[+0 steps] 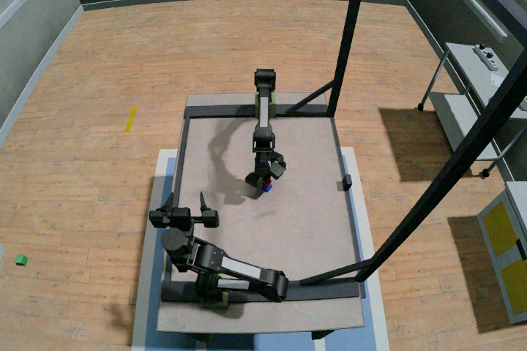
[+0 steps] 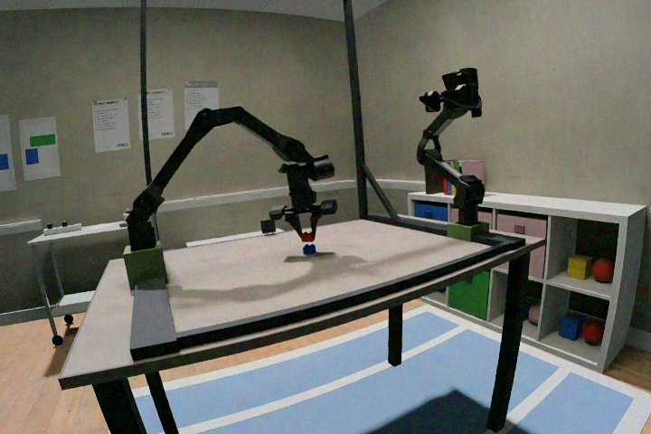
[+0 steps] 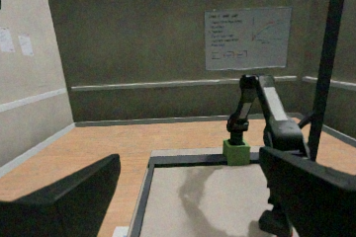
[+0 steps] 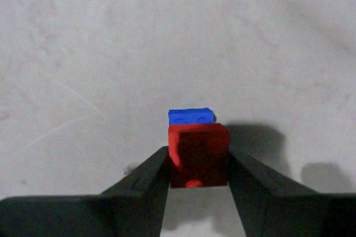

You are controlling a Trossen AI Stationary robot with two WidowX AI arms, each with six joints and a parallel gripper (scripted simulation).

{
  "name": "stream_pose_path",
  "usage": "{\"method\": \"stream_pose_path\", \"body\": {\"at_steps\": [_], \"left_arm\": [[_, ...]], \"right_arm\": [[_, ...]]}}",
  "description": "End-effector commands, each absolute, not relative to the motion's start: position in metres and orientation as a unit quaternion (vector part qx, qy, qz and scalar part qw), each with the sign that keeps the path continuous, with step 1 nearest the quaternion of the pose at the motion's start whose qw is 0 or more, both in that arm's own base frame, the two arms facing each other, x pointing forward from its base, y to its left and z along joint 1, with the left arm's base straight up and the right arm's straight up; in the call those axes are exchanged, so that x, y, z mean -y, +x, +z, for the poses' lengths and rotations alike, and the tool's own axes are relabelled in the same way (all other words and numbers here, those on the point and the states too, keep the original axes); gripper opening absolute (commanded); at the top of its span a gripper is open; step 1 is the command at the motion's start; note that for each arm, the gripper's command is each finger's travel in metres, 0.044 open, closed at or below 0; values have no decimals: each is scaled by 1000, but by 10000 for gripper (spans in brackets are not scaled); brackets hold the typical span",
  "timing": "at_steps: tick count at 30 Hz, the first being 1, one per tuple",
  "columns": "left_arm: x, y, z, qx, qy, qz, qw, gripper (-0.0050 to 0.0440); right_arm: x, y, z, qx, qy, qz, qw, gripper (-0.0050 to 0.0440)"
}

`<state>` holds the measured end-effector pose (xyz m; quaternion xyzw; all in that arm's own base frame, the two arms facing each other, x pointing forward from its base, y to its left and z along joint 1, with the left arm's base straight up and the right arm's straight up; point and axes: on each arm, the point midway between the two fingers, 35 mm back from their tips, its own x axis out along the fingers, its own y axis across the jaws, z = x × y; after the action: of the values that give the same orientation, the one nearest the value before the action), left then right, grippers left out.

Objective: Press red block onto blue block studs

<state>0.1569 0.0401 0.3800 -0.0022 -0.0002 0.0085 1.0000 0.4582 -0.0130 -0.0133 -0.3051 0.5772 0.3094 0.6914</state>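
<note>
Red block [image 1: 268,181] [image 2: 307,236] [image 4: 199,156] clenched, the right gripper [image 1: 267,180] [image 2: 307,237] [image 4: 197,152] hovers above the blue block [image 1: 266,188] [image 2: 309,249] [image 4: 191,117], not touching it.

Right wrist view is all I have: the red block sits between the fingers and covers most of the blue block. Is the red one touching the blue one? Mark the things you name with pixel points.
Observer: No. In the exterior view a thin gap shows between the red block [image 1: 268,182] [image 2: 307,237] [image 4: 198,155] and the blue block [image 1: 267,188] [image 2: 309,249] [image 4: 191,118] below it.

Operator: Understood, I'll check the alignment before pressing. Where is the left tool?

Observer: The left tool [image 1: 186,194] [image 2: 438,88] [image 3: 189,157] is raised high above the table, well away from both blocks.
</note>
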Motion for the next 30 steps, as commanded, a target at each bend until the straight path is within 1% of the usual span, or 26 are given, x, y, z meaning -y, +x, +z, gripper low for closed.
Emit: {"method": "stream_pose_path", "body": {"at_steps": [1,30], "left_arm": [[-42,157,381,0,0,7,1000,400],[-42,157,381,0,0,7,1000,400]], "right_arm": [[10,465,0,-563,-313,308,700,-50],[8,467,2,-557,-318,313,700,-50]]}}
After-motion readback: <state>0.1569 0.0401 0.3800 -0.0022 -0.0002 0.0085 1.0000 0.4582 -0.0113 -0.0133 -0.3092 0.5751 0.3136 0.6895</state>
